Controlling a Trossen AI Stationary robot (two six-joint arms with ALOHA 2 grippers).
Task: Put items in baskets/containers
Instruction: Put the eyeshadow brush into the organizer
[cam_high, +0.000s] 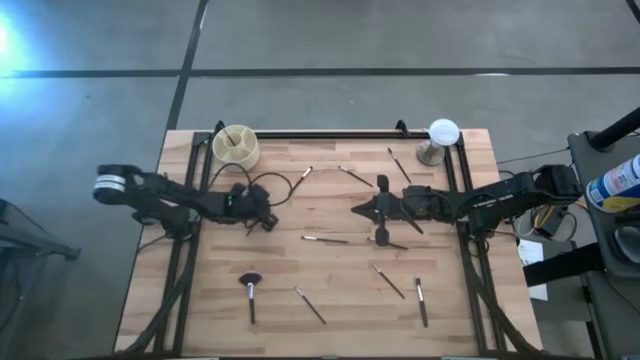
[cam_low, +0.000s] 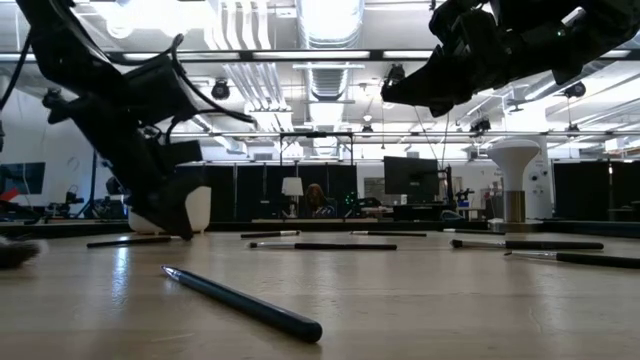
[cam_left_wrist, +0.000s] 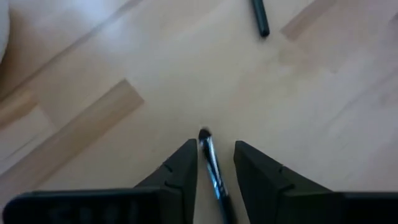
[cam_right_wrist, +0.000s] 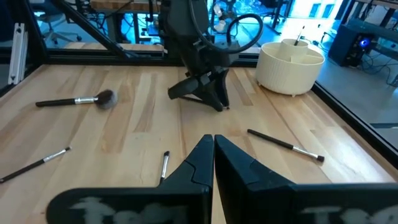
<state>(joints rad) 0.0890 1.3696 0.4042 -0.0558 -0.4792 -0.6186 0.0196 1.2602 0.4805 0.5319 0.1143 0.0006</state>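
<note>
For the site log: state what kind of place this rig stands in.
Most likely a robotics lab or workshop. Behind the wooden table the low view shows exposed ceiling ducts, a monitor on a bench, and the right wrist view shows more workbenches with cables.

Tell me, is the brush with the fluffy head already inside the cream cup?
No, the fluffy brush lies flat on the table, far from the cream cup.

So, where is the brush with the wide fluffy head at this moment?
In the high view the fluffy brush lies flat on the table, on the left arm's side toward the picture's bottom edge, with a thin brush as its nearest neighbour.
</note>
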